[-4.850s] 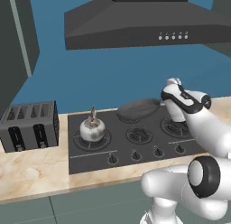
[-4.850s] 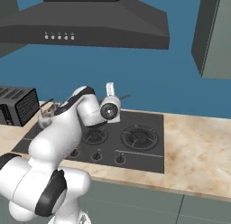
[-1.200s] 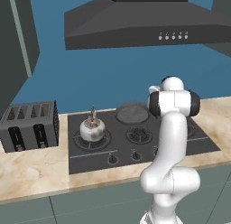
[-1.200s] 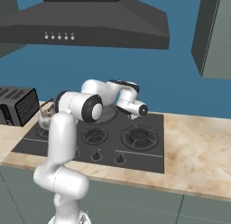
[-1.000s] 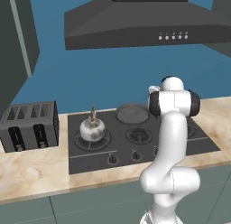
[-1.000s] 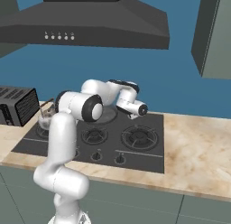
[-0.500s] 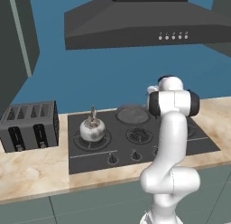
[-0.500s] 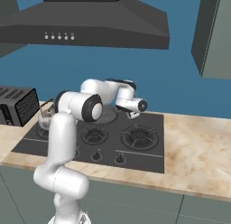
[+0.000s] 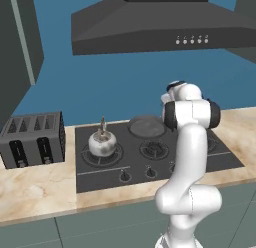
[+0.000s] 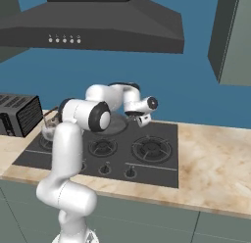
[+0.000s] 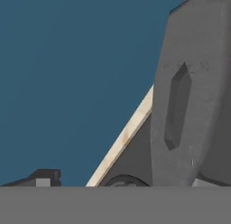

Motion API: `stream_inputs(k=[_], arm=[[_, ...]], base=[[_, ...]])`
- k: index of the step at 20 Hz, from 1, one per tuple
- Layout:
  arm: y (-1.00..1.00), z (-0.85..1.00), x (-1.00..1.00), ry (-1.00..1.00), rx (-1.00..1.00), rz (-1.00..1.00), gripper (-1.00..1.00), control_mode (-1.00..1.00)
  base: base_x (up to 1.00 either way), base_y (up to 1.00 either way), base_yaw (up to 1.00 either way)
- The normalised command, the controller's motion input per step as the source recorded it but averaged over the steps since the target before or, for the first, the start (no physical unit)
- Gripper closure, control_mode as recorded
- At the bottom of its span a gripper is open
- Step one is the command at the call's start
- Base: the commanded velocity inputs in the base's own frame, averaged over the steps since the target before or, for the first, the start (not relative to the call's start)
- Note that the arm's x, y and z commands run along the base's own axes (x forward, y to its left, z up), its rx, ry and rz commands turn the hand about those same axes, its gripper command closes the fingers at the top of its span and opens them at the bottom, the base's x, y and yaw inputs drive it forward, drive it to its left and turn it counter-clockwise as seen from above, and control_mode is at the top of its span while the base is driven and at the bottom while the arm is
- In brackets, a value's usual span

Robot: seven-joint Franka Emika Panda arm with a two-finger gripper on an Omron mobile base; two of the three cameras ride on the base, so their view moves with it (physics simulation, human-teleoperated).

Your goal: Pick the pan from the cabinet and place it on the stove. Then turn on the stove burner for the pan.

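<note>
pan (image 9: pixel 146 126): sitting on the stove (image 9: pixel 115 164), back middle burner, right of the kettle (image 9: pixel 102 143)
claw (image 10: pixel 142 120): by the pan's handle (image 11: pixel 180 105), honestly can't tell if it's gripping

Dark grey pan (image 9: pixel 146 126), silver kettle (image 9: pixel 101 143)

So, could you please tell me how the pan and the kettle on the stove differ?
The pan is flat, shallow and dark grey; the kettle is rounded, taller and shiny silver. The pan sits on a back burner, the kettle on the front-left one in the left base view. Both rest upright on the stove.
</note>
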Motion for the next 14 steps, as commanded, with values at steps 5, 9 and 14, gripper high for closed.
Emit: stream_inputs(k=[5, 9, 14], arm=[[0.0, -0.1, 0.0, 0.1, -0.03, -0.03, -1.0, -1.0], [0.0, 0.0, 0.0, 0.01, 0.0, -0.01, -1.0, -1.0], [-0.03, -0.13, 0.0, 0.0, 0.0, 0.0, -1.0, -1.0]], base=[[0.0, 0.0, 0.0], [0.0, 0.0, 0.0], [0.0, 0.0, 0.0]])
